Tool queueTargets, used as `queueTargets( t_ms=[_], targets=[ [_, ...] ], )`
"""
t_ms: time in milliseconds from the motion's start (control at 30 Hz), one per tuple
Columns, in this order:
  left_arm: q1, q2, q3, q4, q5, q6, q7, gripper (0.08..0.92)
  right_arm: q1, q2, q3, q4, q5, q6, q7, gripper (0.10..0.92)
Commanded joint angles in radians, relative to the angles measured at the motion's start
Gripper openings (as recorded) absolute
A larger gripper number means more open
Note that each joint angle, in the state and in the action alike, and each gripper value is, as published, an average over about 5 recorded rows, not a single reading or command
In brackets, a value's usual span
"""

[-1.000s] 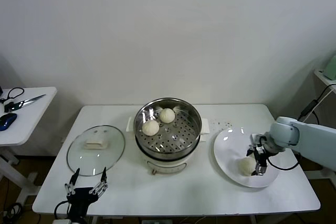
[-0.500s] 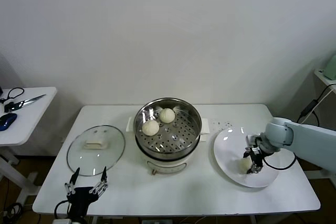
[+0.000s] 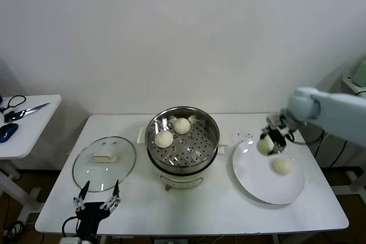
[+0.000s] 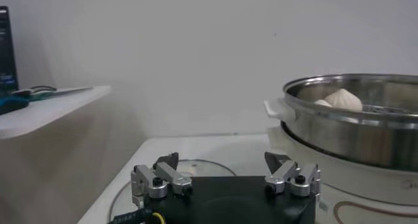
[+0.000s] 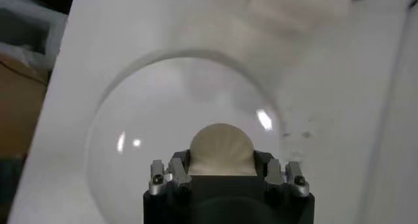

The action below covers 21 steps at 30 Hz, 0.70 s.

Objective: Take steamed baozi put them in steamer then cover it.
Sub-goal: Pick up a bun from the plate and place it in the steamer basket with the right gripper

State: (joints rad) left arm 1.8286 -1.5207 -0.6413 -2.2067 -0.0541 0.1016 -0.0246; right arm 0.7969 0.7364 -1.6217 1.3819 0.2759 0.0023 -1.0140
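right tool [image 3: 269, 142] clenched on a baozi [image 3: 265, 145], raised over the plate [image 3: 257, 184] | one bun [image 3: 282, 166] left on plate, two [image 3: 164, 139] in steamer [image 3: 183, 158] | carry level, set on bare perforated tray away from both | left tool [image 3: 96, 195] spread, parked at worktop [image 3: 200, 212] edge near cover [image 3: 104, 163]

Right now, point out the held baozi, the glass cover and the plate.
held baozi [image 3: 265, 144], head view, on its rounded side beside the right tool.
glass cover [image 3: 104, 163], head view, on the clear glass below its handle.
plate [image 3: 257, 184], head view, on its bare surface.
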Motion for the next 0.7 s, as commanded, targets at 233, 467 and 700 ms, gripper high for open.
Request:
queueTargets(
  t_ms=[233, 467, 700],
  targets=[
    [0.002, 0.0, 0.001, -0.004, 0.008, 0.001, 0.0, 0.823, 0.291, 0.358, 0.055, 0.229, -0.149, 0.434, 0.005, 0.636],
    [0.011, 0.0, -0.009, -0.005, 0.004, -0.005, -0.002, 0.823, 0.072, 0.446, 0.084, 0.221, -0.264, 0.462, 0.096, 0.636],
    [0.014, -0.002, -0.015, -0.004, 0.003, -0.006, -0.003, 0.823, -0.069, 0.491, 0.081, 0.16, -0.341, 0.451, 0.144, 0.638]
  ],
)
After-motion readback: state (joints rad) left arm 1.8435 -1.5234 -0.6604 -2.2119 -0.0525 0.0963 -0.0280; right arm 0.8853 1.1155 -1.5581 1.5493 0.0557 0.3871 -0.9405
